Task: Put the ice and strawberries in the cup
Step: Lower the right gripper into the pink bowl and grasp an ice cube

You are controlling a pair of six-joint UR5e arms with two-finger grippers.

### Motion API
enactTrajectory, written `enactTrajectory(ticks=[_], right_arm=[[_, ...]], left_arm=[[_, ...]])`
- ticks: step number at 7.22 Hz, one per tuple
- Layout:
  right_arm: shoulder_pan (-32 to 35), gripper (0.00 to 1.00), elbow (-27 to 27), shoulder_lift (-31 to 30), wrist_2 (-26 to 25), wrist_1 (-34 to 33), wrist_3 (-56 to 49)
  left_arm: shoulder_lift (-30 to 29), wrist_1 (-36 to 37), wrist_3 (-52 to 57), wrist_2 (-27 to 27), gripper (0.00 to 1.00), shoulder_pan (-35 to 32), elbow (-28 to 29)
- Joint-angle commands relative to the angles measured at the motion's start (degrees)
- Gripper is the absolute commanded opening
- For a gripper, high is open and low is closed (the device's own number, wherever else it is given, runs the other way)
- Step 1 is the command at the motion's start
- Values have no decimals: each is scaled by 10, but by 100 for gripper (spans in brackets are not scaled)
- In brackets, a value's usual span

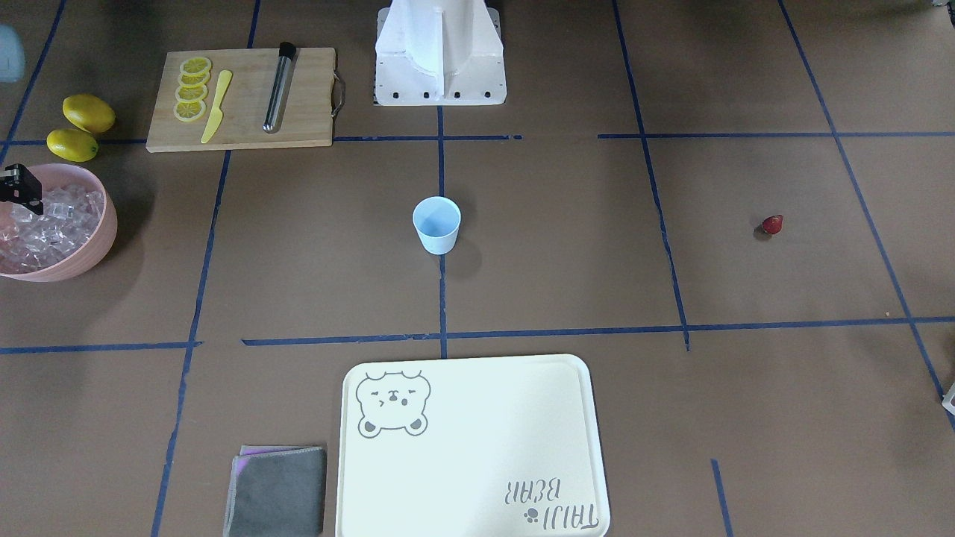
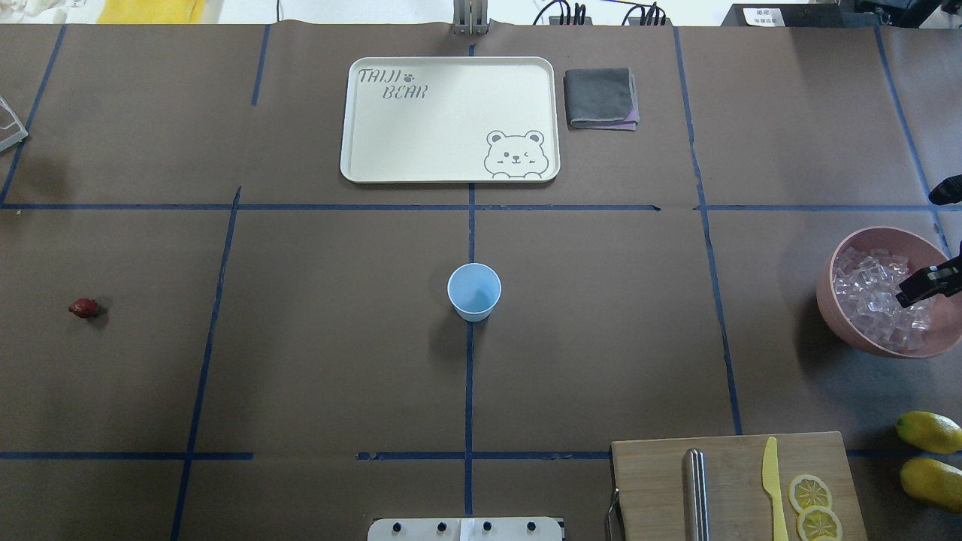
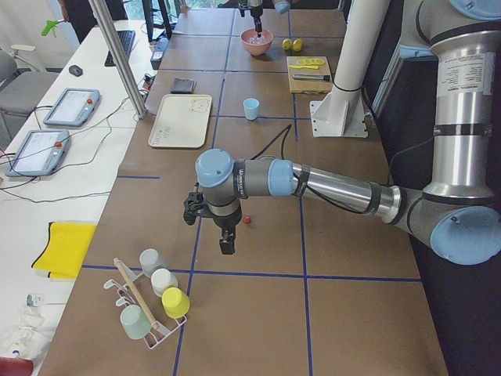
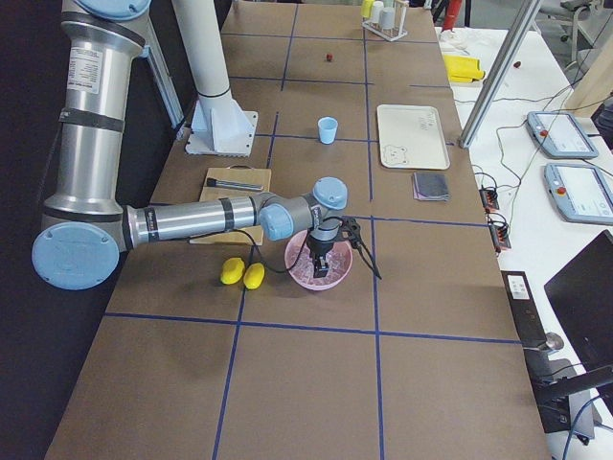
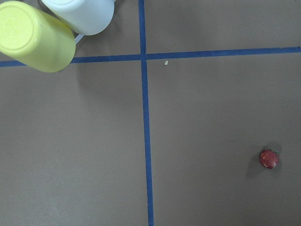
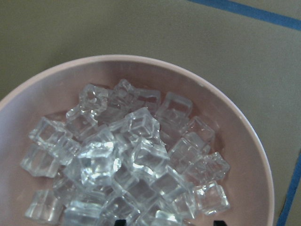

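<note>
Starting at the left end of the table, the left gripper [image 3: 226, 246] hangs from its arm above the brown paper, pointing down. I see it only in the side view, so I cannot tell whether its fingers are spread or closed (its own wrist camera shows none of them). The strawberry [image 5: 269, 158] lies on the paper near that gripper, off to one side and not beneath it, and nothing touches it. On the gripper's other side, a yellow cup [image 5: 33, 36] and a white cup [image 5: 82, 13] sit side by side in the top corner of the wrist view.

Further right, the cup [image 2: 473, 291] stands upright on the centre tape line, between the two grippers and well apart from both.

At the right end, the right gripper [image 2: 918, 285] hovers over the pink bowl [image 6: 225, 120], low over the ice [image 6: 136, 160]. Its fingers are spread wide and hold nothing. Both dark tips show at the bottom edge of its wrist view, with several cubes lying between them. Whether the tips touch the cubes I cannot tell. The ice is heaped in the bowl directly beneath this gripper. Two lemons [image 2: 928, 432] lie on the paper beside the bowl, on the robot's side of the gripper.
</note>
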Motion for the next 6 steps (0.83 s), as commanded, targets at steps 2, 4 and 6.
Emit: enactTrajectory(ticks=[2, 4, 6], right_arm=[[-4, 69, -1, 1, 0, 0, 0], [-4, 63, -7, 1, 1, 0, 1], [-4, 26, -7, 0, 2, 0, 1]], left_arm=[[0, 0, 0, 0, 100, 0, -2], [0, 0, 1, 0, 100, 0, -2], [0, 1, 1, -7, 100, 0, -2]])
